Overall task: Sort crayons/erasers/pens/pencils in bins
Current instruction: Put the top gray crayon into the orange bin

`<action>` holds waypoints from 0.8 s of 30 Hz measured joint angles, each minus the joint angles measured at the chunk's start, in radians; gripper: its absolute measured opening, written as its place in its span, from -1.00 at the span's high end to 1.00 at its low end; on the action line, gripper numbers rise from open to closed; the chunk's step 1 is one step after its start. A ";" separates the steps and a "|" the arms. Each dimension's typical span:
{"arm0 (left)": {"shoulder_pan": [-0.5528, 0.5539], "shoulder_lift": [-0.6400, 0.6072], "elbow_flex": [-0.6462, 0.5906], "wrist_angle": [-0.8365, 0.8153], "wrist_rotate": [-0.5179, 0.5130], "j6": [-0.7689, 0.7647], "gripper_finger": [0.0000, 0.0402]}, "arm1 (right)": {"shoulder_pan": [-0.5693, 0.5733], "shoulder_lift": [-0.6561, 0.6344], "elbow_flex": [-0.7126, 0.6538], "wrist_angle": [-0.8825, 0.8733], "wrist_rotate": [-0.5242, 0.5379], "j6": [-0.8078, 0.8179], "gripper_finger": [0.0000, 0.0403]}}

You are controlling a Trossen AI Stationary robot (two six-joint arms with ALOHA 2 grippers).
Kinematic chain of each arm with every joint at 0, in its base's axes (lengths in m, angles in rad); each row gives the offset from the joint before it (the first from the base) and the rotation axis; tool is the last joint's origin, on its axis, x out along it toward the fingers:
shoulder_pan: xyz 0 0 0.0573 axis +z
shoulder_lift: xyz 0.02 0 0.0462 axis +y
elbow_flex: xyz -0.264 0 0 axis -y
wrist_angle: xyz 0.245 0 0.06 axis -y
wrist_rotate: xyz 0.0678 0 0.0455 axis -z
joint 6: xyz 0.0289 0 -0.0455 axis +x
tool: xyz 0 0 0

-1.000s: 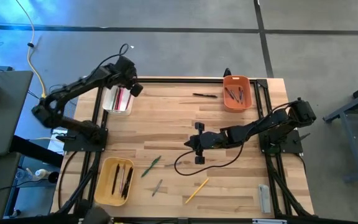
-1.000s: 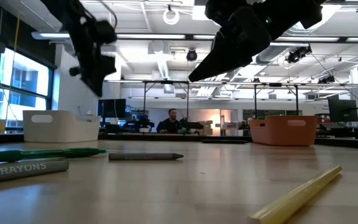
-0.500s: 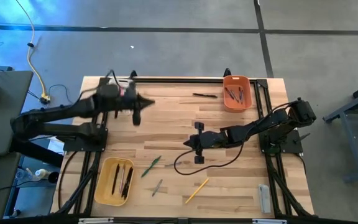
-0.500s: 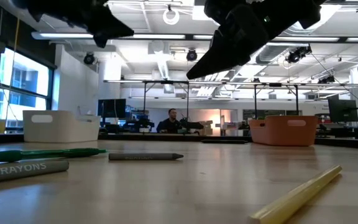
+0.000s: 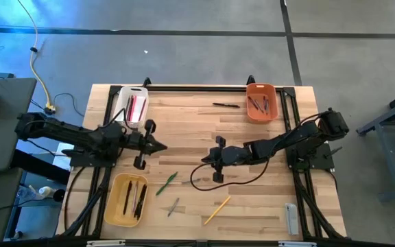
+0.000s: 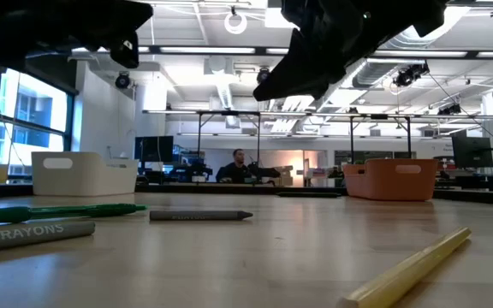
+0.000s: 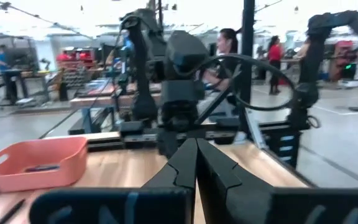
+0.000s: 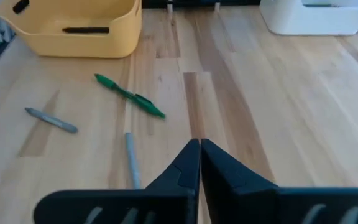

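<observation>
Both grippers are shut, touch nothing and hover over the middle of the table, pointing at each other. My left gripper [image 5: 162,146] [image 7: 196,144] points toward the table's right. My right gripper [image 5: 204,158] [image 8: 199,144] points toward its left. Loose on the wood nearer the front lie a green pen [image 5: 166,182] [image 8: 129,95], a grey crayon [image 5: 173,206] [image 8: 51,119], another grey stick [image 8: 131,160] and a yellow pencil [image 5: 217,210] [image 6: 409,267]. A black pen [image 5: 226,105] lies by the orange bin [image 5: 261,101]. The white bin [image 5: 132,106] and the yellow bin [image 5: 127,199] hold sticks.
A grey flat bar [image 5: 291,219] lies at the table's near right corner. A black cable [image 5: 225,184] loops below my right arm onto the wood. Black frame rails run along the far edge and both sides. People stand in the room beyond the table.
My left arm has swung away from above the white bin, toward the table's near side and its middle. It has risen and turned from pointing down to a level reach, and the gripper now points right. My right gripper has stayed in place.
</observation>
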 joint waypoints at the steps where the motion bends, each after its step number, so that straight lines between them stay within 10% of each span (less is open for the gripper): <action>1: -0.013 0.000 -0.012 0.013 -0.006 -0.001 1.00 | 0.002 0.000 0.000 0.000 0.000 0.015 0.95; 24: -0.141 0.001 -0.029 -0.001 -0.177 0.024 1.00 | 0.082 0.150 0.058 -0.033 -0.002 0.089 0.18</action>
